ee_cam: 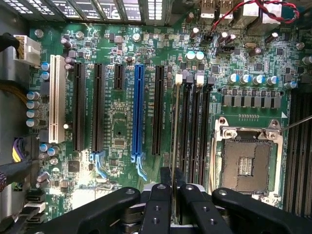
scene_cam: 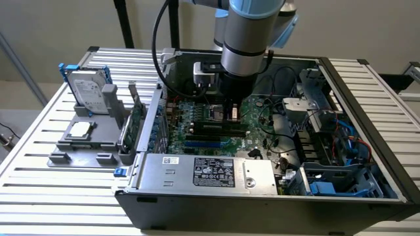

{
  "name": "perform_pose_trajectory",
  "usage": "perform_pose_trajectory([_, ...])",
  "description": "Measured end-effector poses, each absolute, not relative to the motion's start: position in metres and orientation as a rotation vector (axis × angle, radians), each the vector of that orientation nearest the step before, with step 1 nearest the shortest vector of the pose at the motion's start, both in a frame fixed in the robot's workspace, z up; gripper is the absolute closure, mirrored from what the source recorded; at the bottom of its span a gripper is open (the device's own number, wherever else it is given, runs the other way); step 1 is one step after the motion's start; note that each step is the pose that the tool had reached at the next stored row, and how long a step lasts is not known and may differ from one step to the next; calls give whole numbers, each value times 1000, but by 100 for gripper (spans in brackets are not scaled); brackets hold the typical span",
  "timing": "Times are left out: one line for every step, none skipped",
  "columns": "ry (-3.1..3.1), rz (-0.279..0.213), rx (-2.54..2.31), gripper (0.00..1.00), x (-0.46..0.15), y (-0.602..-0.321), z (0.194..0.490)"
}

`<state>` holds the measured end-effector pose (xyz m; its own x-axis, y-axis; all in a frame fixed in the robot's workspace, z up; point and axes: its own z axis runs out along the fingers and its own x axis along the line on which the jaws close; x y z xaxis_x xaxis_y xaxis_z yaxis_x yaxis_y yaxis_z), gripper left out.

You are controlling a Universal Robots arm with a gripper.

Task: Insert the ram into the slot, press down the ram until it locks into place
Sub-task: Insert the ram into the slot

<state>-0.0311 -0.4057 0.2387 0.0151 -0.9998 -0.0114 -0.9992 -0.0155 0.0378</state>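
Ram (ee_cam: 175, 141), pinched edge-on in your tool (ee_cam: 174, 189), lines up over the slot (ee_cam: 180, 112), both running nine to three o'clock in the exterior view.

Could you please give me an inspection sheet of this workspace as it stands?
Surface: slatted metal table carrying an open PC case.
Job's things: ram stands edge-on at the outermost black memory slot; whether it is locked cannot be told.
Clutter: grey fixture holding a hard drive.
Grippers: gripper shut on the ram.
Cables: black cable along the arm; red-black wires on the motherboard.
Surroundings: plain wall.
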Motion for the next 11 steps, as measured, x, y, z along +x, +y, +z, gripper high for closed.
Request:
perform_pose_trajectory([-2191,-54,2224,86,-31,-405,239])
perform_pose_trajectory([-2191,-54,2224,86,-32,-405,239])
perform_pose_trajectory([-2191,-54,2224,86,-32,-404,238])
perform_pose_trajectory([-2191,-54,2224,86,-32,-404,238])
perform_pose_trajectory([-2191,-54,2225,86,-32,-404,237])
perform_pose_trajectory([-2191,-54,2225,86,-32,-404,237])
perform_pose_trajectory([-2191,-54,2225,86,-32,-404,236])
perform_pose_trajectory([-2191,-54,2225,86,-32,-403,235])
perform_pose_trajectory([-2191,-54,2225,86,-32,-403,234])
perform_pose_trajectory([-2191,-54,2225,86,-32,-403,234])
perform_pose_trajectory([-2190,-54,2225,86,-32,-403,233])
